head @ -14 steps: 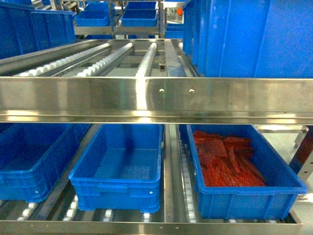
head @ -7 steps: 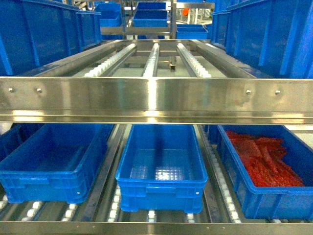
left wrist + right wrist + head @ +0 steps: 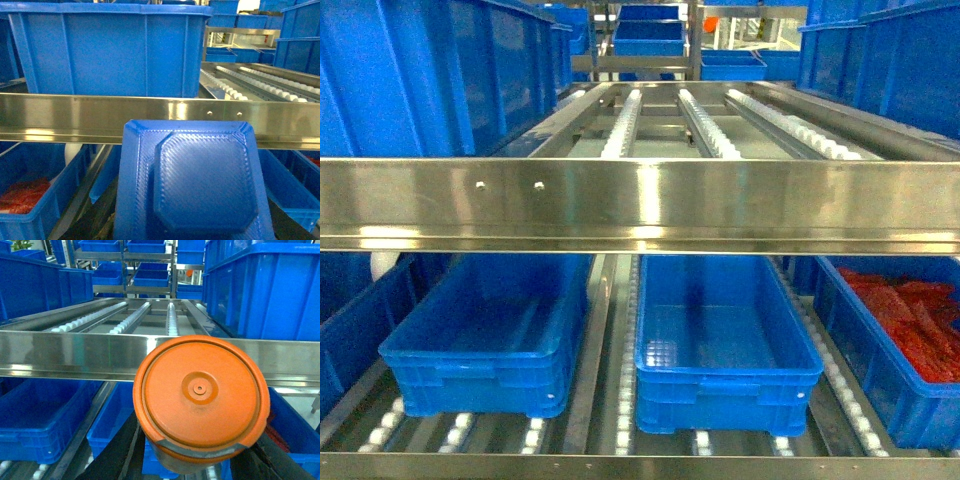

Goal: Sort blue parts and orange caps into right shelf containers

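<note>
Your left gripper (image 3: 190,235) is clamped on a blue part (image 3: 192,185), an octagon-faced textured piece filling the lower middle of the left wrist view; the gripper's dark arms show only at the bottom edge. Your right gripper (image 3: 200,472) is clamped on an orange cap (image 3: 201,397), round with a small centre boss. Beyond both runs a steel shelf rail (image 3: 640,205). In the head view, below the rail, an empty blue crate (image 3: 725,345) sits at 5 o'clock, another empty crate (image 3: 485,340) at 8 o'clock, and a crate holding red pieces (image 3: 895,340) at 4 o'clock.
</note>
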Robot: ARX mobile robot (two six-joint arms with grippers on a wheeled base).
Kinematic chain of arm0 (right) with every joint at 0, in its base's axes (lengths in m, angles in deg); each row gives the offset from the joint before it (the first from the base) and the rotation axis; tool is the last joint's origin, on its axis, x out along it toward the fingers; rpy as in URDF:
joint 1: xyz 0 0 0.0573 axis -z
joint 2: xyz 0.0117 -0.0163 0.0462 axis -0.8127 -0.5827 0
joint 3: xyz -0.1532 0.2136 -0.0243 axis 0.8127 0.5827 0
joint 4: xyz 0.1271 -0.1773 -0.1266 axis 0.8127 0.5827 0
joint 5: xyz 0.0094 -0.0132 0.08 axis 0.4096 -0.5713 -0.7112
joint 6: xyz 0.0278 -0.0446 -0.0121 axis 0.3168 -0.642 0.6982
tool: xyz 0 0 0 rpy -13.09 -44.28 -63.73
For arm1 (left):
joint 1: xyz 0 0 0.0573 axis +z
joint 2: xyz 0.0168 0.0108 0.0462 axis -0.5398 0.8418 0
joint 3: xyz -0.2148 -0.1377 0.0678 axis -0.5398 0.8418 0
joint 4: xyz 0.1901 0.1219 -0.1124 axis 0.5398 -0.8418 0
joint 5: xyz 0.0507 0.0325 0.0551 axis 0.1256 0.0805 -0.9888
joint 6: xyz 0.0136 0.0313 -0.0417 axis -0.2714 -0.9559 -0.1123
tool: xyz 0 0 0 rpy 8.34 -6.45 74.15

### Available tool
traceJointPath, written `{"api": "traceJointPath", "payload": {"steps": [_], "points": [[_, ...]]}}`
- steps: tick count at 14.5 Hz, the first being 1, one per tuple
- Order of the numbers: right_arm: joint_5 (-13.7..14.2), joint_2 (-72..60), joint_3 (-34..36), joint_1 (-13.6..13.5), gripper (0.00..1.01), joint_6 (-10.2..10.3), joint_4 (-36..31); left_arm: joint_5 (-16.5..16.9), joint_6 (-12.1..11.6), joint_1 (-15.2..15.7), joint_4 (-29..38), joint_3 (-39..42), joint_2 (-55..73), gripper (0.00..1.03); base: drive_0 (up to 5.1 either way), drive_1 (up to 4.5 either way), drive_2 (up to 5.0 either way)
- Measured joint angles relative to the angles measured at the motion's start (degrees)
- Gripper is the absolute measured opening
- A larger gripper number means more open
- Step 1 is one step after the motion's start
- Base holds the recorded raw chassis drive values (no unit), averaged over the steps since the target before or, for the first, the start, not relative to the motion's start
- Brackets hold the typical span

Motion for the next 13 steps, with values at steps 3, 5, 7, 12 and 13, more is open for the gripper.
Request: {"api": "traceJointPath", "payload": {"steps": [3, 5, 7, 12, 13], "points": [[0.0, 0.0, 0.0, 0.0, 0.41, 0.0, 0.0, 0.0, 0.0, 0.0, -0.1, 0.0, 0.0, 0.43, -4.9, 2.51, 2.5], [0.0, 0.0, 0.0, 0.0, 0.41, 0.0, 0.0, -0.1, 0.0, 0.0, 0.0, 0.0, 0.0, 0.43, -4.9, 2.51, 2.5], [-0.1, 0.0, 0.0, 0.0, 0.41, 0.0, 0.0, -0.2, 0.0, 0.0, 0.0, 0.0, 0.0, 0.43, -4.9, 2.51, 2.5], [-0.2, 0.0, 0.0, 0.0, 0.41, 0.0, 0.1, -0.1, 0.0, 0.0, -0.1, 0.0, 0.0, 0.43, -4.9, 2.51, 2.5], [-0.2, 0.0, 0.0, 0.0, 0.41, 0.0, 0.1, -0.1, 0.0, 0.0, 0.0, 0.0, 0.0, 0.43, -4.9, 2.51, 2.5]]}}
